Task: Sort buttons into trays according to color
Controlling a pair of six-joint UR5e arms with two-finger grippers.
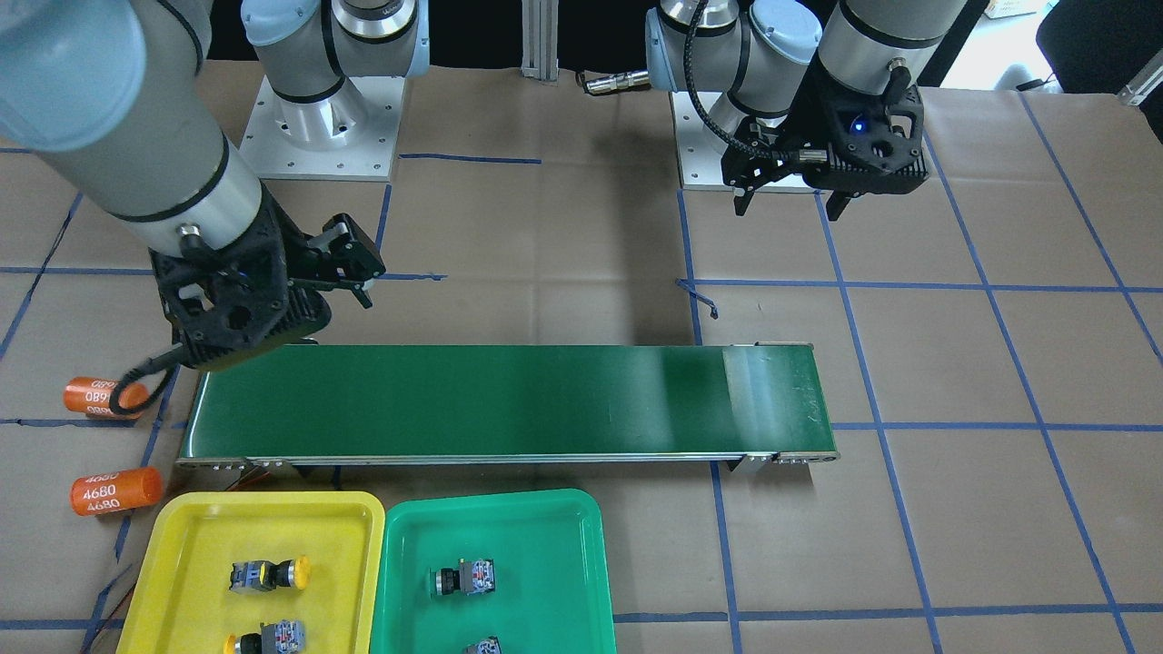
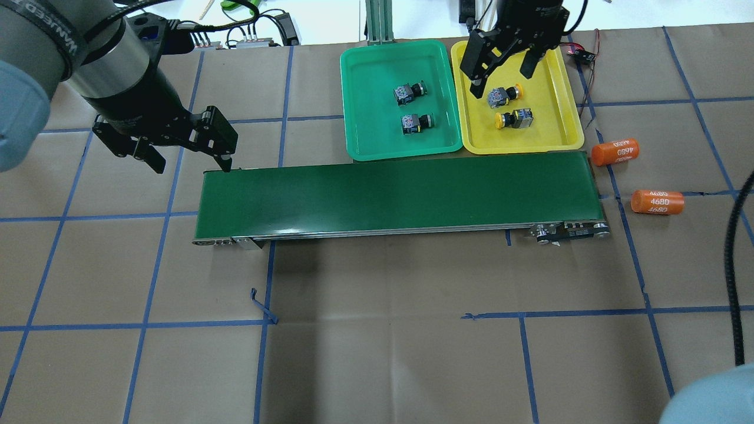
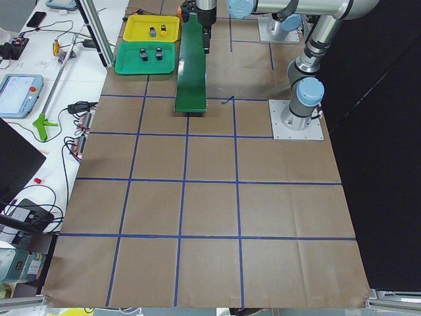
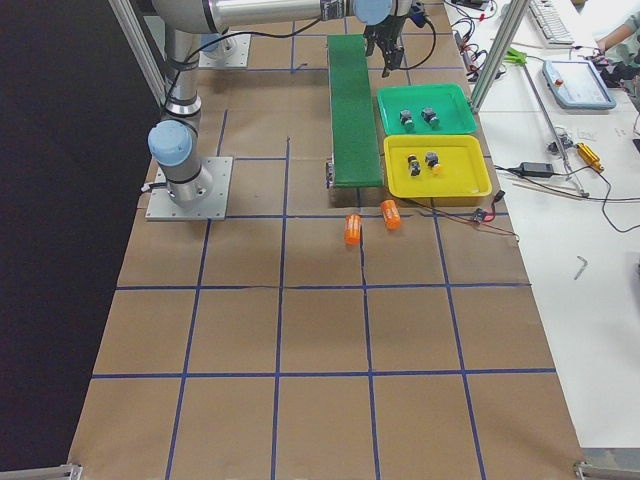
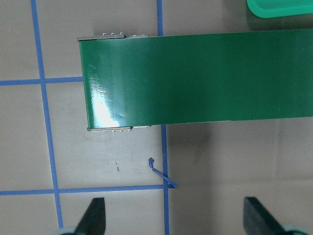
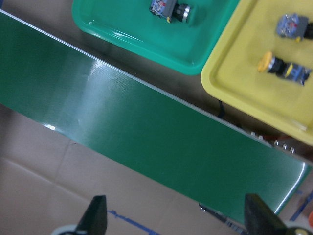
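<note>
I am holding my left gripper [image 2: 193, 168] spread wide with nothing between its fingers, hovering high above the left end of the belt [image 2: 394, 194]. My left wrist camera is looking straight down on that end, with both fingertips [image 5: 96, 215] showing over the table [image 2: 383, 353] on my side of the belt.

I am holding my right gripper [image 2: 500, 85] open and empty too, hanging high near the belt's right end. Its wrist camera is looking down across the belt, which is carrying nothing.

Across the belt from me, two trays are sitting side by side along its far long edge. The yellow tray [image 2: 568, 94] is lying by the belt's right end. The green tray [image 2: 353, 88] is lying next to it, toward the belt's middle.

Two green buttons [image 2: 409, 93] [image 2: 416, 122] are lying on their sides in the green tray, apart from each other. Two yellow buttons [image 2: 505, 95] [image 2: 514, 119] are lying on their sides in the yellow tray, close together.

Beyond the belt's right end, two orange cylinders [image 2: 615, 152] [image 2: 657, 202] marked 4680 are lying on the table. They are lying apart from each other and outside both trays.
</note>
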